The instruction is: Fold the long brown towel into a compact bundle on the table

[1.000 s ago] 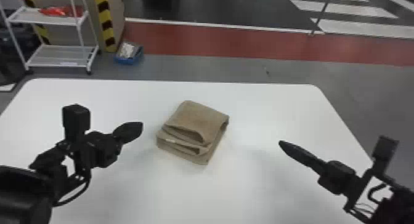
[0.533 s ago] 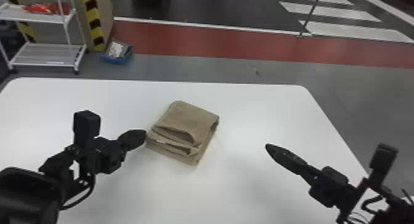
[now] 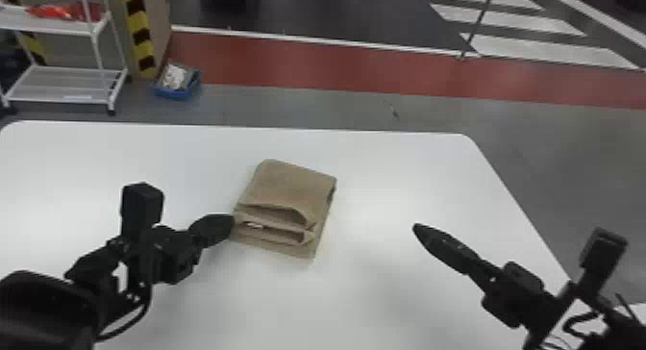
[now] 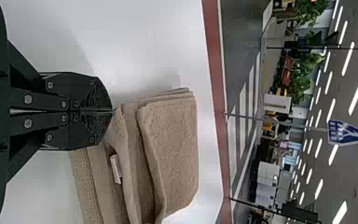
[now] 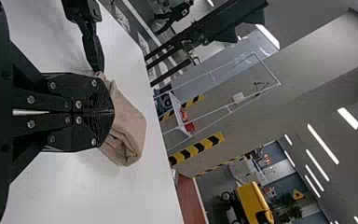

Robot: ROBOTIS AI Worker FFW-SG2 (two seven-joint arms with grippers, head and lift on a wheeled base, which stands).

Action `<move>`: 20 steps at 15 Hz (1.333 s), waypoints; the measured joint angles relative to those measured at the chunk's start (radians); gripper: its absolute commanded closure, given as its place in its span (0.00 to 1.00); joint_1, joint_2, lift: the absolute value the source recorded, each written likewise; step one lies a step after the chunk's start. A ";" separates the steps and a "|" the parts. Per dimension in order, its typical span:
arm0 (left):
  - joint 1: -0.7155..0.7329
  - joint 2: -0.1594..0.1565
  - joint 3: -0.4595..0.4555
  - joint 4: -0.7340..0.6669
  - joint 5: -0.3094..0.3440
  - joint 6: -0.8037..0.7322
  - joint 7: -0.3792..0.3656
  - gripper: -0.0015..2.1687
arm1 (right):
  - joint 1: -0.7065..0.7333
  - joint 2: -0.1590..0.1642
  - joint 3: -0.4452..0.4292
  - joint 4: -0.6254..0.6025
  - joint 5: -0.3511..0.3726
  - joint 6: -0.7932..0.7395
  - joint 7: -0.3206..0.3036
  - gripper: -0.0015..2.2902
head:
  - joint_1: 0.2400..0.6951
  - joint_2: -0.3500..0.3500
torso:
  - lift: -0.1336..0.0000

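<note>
The brown towel (image 3: pixel 291 185) lies folded into a thick, layered bundle at the middle of the table, its open folds facing the robot. At its left corner is my left gripper (image 3: pixel 229 222), shut, with the tips right by the cloth. In the left wrist view the tips of the left gripper (image 4: pixel 112 111) meet the edge of the towel (image 4: pixel 175 144), where a small white tag shows between layers. My right gripper (image 3: pixel 418 228) is held over the table, well to the right of the bundle. Its fingers are together in the right wrist view, the right gripper (image 5: pixel 113 112) partly covering the towel (image 5: pixel 133 123) beyond.
The white table (image 3: pixel 384 181) has its far edge behind the towel and its right edge beyond the right gripper. On the floor past it stand a white shelf rack (image 3: pixel 67 84) and a blue bin (image 3: pixel 177 87).
The left gripper has come rightward and nearer, up to the towel's left corner. The head view has shifted, so the table and shelf appear farther left. The towel keeps its shape.
</note>
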 measured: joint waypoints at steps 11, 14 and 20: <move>0.167 0.011 0.019 -0.288 0.039 0.185 -0.027 0.62 | -0.001 0.001 -0.023 0.002 -0.032 -0.021 -0.017 0.91 | 1.00 0.05 | 0.08; 0.142 0.011 0.035 -0.250 0.026 0.098 -0.001 0.62 | -0.032 0.002 -0.010 0.034 0.027 -0.083 -0.051 0.91 | 1.00 0.08 | 0.08; 0.048 0.001 0.009 -0.071 -0.051 -0.018 0.012 0.62 | -0.149 -0.005 0.111 0.281 0.226 -0.234 -0.066 0.91 | 1.00 0.15 | 0.08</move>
